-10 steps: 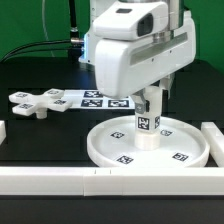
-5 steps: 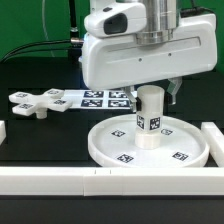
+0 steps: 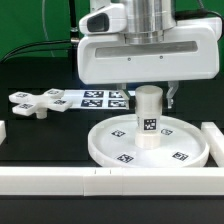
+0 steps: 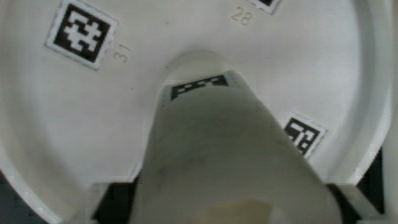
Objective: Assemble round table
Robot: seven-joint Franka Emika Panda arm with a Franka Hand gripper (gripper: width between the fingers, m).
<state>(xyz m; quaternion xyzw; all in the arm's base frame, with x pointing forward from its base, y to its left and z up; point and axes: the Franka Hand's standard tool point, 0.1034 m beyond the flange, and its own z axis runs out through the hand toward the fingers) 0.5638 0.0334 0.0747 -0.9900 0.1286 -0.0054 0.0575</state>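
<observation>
Standing upright at centre of one rimmed disc (image 3: 97,150): one short cylinder (image 3: 148,122). Two fingers (image 3: 172,96) apart, flanking cylinder top, clamped on it. One cross-shaped piece (image 3: 35,102) on counter (image 3: 40,142), exterior view's left.

Black table (image 3: 45,140) with disc (image 3: 104,150), cross-shaped piece (image 3: 36,102), marker board (image 3: 98,98)

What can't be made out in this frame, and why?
The inside of the disc's hub: hidden under the cylinder in both views, so seating is unknown.
Part of the marker board: behind the gripper in the exterior view.
</observation>
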